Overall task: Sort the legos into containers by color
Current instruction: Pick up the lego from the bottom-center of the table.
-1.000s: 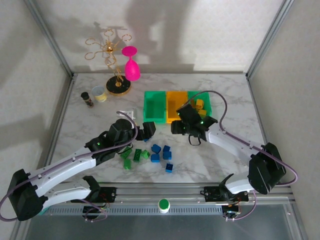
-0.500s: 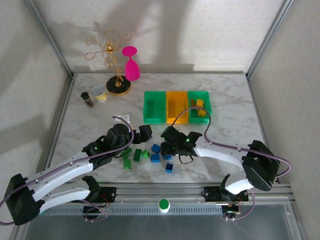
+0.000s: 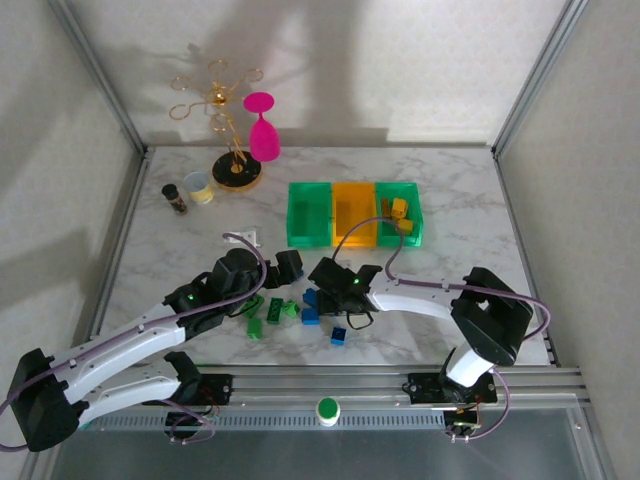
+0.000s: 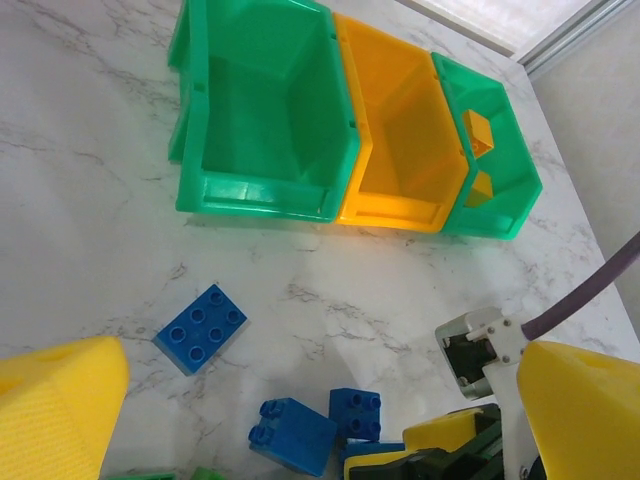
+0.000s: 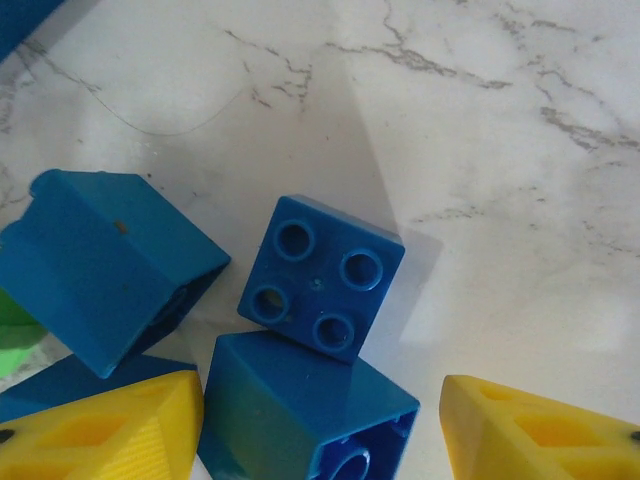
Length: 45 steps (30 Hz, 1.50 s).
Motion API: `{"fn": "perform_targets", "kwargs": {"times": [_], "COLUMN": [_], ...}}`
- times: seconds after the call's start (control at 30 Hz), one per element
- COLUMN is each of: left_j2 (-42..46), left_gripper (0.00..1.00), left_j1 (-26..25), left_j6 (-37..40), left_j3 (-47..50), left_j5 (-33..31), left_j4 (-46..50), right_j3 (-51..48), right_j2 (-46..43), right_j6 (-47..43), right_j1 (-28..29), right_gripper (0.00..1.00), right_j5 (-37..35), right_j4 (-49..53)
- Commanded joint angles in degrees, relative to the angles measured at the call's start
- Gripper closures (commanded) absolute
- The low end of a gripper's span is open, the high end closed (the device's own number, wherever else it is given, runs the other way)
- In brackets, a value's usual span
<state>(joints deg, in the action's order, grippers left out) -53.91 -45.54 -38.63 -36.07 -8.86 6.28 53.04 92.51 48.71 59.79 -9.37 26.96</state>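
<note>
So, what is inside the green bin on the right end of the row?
At least two yellow-orange bricks lie inside the right green bin. Its walls cover part of the floor, so more may be hidden.

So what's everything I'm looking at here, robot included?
green bins: 2, green, either side of the orange bin
orange bin: 1, orange, middle of the row
blue bricks: at least 4, blue, loose in front of the bins
green bricks: a few, green, left of the blue ones
yellow bricks: at least 2, yellow-orange, inside the right green bin
stand: 1, gold, far left corner
glass: 1, pink, on the stand
cup: 1, clear, beside the stand
jar: 1, dark, left of the cup
left gripper: 1, yellow-tipped, open, by the green bricks
right gripper: 1, yellow-tipped, open, straddling a blue brick
</note>
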Motion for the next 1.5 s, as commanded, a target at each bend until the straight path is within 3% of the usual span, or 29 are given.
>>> {"fn": "perform_targets", "kwargs": {"times": [0.0, 0.5, 1.03, 1.33, 1.47], "left_j2": [0.8, 1.2, 0.8, 0.5, -0.4], "left_gripper": [0.00, 0.00, 0.01, 0.01, 0.00], "left_j1": [0.5, 0.5, 0.5, 0.5, 1.1], "left_j6": [0.2, 0.0, -0.2, 0.7, 1.2], "left_j3": [0.0, -0.2, -1.0, -3.5, -5.9], "left_j5": [-1.6, -1.9, -1.7, -2.2, -2.1], "left_j4": [1.2, 1.9, 1.3, 1.1, 0.5], "right_j3": [1.4, 1.4, 1.9, 6.7, 9.4], "right_j2": [0.9, 2.7, 1.5, -3.4, -5.8], "right_j6": [0.4, 1.9, 1.3, -1.9, -5.4], "right_j1": [1.3, 1.9, 1.7, -1.3, -5.5], "right_gripper": [0.34, 0.40, 0.58, 0.61, 0.60], "right_j5": [-1.1, -2.4, -4.6, -6.9, -7.0], "right_j4": [1.0, 1.9, 3.6, 7.3, 7.7]}}
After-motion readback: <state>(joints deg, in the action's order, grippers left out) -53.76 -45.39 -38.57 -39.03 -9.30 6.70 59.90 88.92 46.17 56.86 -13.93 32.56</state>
